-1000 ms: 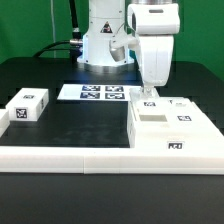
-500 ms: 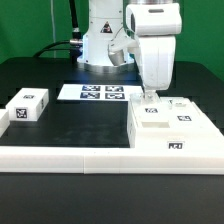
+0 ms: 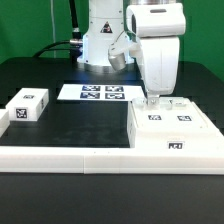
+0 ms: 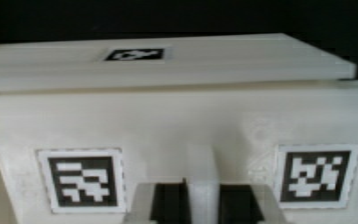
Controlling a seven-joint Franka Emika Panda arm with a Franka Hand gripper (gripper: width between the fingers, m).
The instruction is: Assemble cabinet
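Plainly the cabinet (image 3: pixel 150 138) was only partly built. It sat on the black table (image 3: pixel 80 125) toward the exterior view's right, its front close behind the long low white rail (image 3: pixel 90 160); whether the two touched could not be told. It was the biggest white piece in the scene. Its top showed two square tags side by side, and a third tag faced forward on its front wall. In the wrist view those two top tags lay on one pale panel, and behind it a further white surface with its own tag stood out as a separate step. This suggested panels already laid onto the body, though the pictures did not show whether they were fully seated.

The end effector (image 3: pixel 152 101) was down at the cabinet's top, between the two tags. Its fingers (image 4: pixel 165 203) were nearly closed with only a narrow gap between them, and a thin piece was most likely held there. They seemed to rest on the panel as if pressing or nudging it, but actual contact was too fine to confirm.

A small tagged block (image 3: pixel 28 107) lay well apart from the cabinet, on the exterior view's left of the table, not yet joined to anything. By that sign at least one part remained to be fetched and fitted. The marker board (image 3: pixel 100 92) lay flat farther back, near the robot's base.
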